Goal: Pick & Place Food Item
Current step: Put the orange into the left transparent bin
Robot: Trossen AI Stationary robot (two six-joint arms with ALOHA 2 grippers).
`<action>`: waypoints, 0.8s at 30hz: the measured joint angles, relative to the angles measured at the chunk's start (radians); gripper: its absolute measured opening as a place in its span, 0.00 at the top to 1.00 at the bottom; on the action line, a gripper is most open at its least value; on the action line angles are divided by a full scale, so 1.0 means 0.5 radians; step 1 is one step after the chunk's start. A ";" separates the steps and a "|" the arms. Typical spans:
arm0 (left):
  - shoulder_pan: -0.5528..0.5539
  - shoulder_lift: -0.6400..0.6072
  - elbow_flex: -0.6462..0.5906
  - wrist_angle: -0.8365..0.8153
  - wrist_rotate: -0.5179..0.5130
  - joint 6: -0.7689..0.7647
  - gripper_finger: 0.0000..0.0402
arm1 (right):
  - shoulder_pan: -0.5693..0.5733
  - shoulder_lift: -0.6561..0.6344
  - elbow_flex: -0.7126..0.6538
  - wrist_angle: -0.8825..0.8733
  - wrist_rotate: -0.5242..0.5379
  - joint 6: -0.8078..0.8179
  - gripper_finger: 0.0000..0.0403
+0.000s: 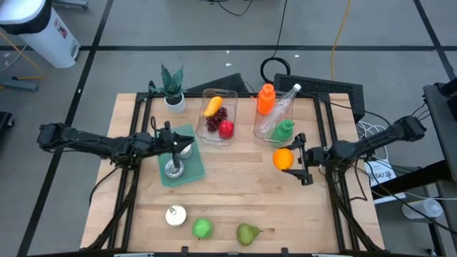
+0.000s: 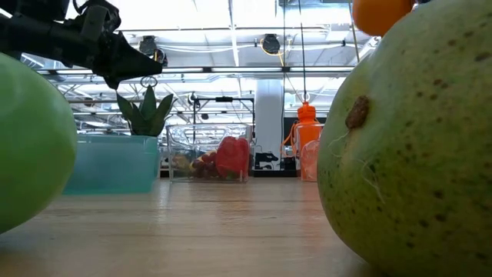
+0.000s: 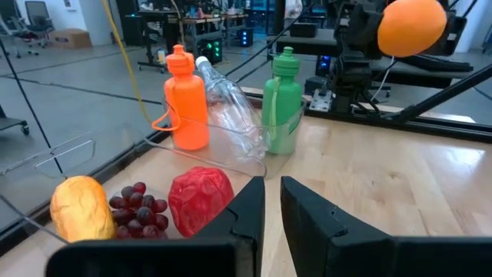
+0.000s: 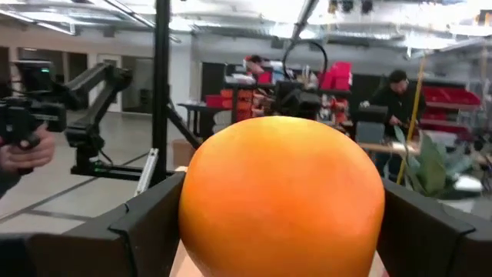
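High view: an orange [image 1: 283, 158] is held clamped in the right end effector [image 1: 294, 161] at right of centre of the frame, above the bench [image 1: 243, 193]. Just up-frame, the bottle bin [image 1: 278, 114] is seen; the fruit bin [image 1: 218, 114], with a yellow fruit, grapes and a red fruit, lies up and to the left of the orange and is judged the likelier target. Being round, the orange shows no long axis. The left end effector [image 1: 178, 148] is held with fingers together over the teal tray [image 1: 187, 171], left of centre.

Low view: the frame is crowded by a pear [image 2: 415, 146] and a green fruit [image 2: 31, 146]; the orange is cut off at the top edge.

Left wrist view: closed fingers [image 3: 246, 211] are pointed toward the fruit bin; the orange is seen at upper right.

Right wrist view: the orange fills the lower centre of the frame, and the bench below is largely out of view.
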 joint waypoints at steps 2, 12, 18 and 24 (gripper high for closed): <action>0.003 0.000 0.000 0.000 0.000 -0.004 0.87 | -0.039 0.060 0.023 0.009 0.000 0.059 0.17; 0.003 0.000 0.000 0.027 0.000 0.045 0.87 | -0.242 0.478 0.683 -0.498 -0.002 0.086 0.17; 0.004 0.000 0.000 0.119 0.002 0.062 0.87 | -0.467 0.880 1.355 -1.204 -0.005 0.091 0.17; 0.004 0.000 0.000 0.149 0.020 0.045 0.87 | -0.735 1.336 1.793 -1.466 -0.019 0.084 0.17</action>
